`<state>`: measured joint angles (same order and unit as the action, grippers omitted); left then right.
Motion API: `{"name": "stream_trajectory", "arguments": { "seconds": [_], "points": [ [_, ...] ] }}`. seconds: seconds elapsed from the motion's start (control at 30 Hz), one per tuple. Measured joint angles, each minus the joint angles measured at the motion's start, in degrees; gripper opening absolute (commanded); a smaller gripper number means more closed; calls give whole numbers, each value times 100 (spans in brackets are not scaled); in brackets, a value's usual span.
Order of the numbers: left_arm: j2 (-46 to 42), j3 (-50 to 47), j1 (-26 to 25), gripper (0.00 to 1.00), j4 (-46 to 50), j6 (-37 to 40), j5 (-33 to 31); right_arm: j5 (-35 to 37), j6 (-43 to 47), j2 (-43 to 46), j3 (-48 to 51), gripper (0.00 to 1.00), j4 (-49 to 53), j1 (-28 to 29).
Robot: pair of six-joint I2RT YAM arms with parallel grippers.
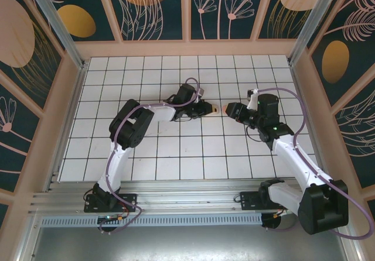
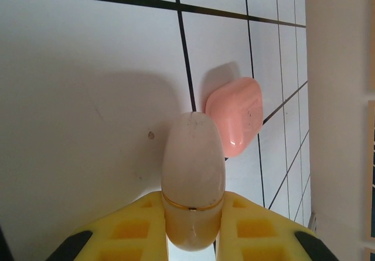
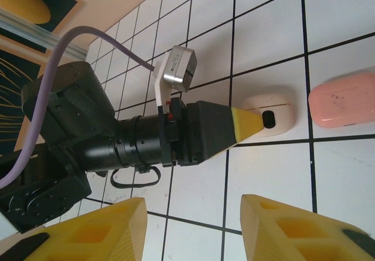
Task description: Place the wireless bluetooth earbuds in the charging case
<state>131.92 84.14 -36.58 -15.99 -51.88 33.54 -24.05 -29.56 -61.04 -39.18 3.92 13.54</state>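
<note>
A closed pale beige charging case [image 2: 193,167] with a thin gold seam stands between the yellow fingers of my left gripper [image 2: 193,198], which is shut on its lower half. On the floor tiles, the case [image 3: 270,116] shows a dark oval mark on its side, with the left gripper's tip [image 3: 249,124] against it. Just beyond lies a closed coral-pink case [image 2: 235,114], a little apart from the beige one. My right gripper [image 3: 192,202] hovers open above the tiles with nothing between its fingers, facing the left gripper [image 1: 206,107]. The earbuds are out of view.
Both arms meet at the middle of the white tiled floor [image 1: 146,150], the right gripper [image 1: 230,110] close to the cases. A pale wooden wall [image 2: 337,120] rises beyond the pink case [image 3: 343,105]. The left arm's purple cable [image 3: 88,35] loops over its wrist.
</note>
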Motion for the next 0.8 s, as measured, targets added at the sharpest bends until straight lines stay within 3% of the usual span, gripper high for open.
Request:
{"name": "stream_trajectory", "arguments": {
  "seconds": [0.47,0.8],
  "points": [
    [164,216,-20,34,31,-55,37,2,-85,81,63,46,-24,0],
    [-55,411,-83,41,990,592,-605,2,-85,116,63,46,-20,0]
  ]
}}
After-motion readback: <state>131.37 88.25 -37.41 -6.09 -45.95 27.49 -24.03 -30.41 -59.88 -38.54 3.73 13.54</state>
